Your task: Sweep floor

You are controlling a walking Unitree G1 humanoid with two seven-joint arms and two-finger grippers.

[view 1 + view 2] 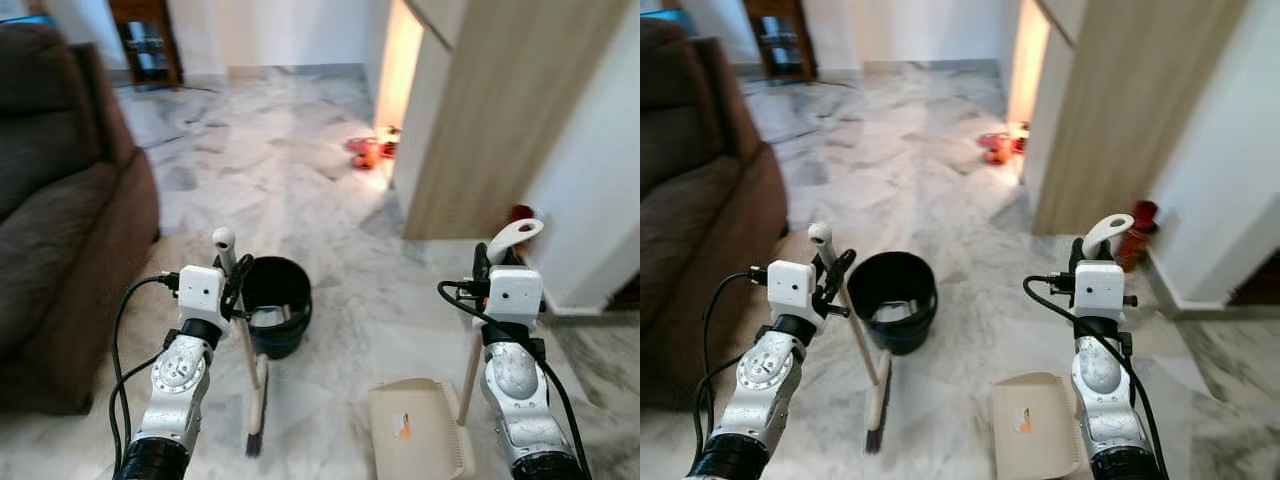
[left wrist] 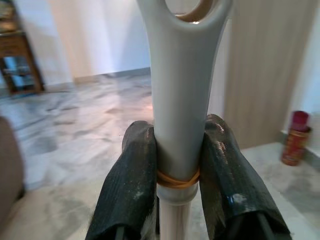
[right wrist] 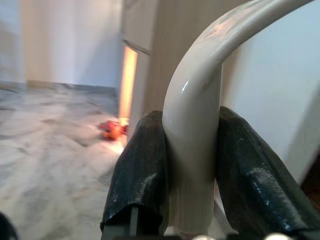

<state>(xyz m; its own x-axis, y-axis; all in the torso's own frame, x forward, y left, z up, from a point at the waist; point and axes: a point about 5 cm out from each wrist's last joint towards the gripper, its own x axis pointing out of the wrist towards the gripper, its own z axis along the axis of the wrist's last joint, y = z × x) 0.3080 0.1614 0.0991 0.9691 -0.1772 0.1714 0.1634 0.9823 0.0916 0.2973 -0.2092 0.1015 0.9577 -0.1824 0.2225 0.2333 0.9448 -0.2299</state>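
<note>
Left gripper [image 1: 232, 272] clenched on broom [image 1: 246, 340], right gripper [image 1: 497, 262] on dustpan [image 1: 420, 425] — risk: broom head knocking adjacent bucket [image 1: 277, 305].

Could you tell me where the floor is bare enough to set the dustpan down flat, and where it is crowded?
Bare floor stretches ahead, between the sofa and the wooden panel. A smaller free patch lies between the bucket and the dustpan. It is crowded close in: left gripper holds the broom beside the bucket, right gripper the dustpan's handle.
</note>
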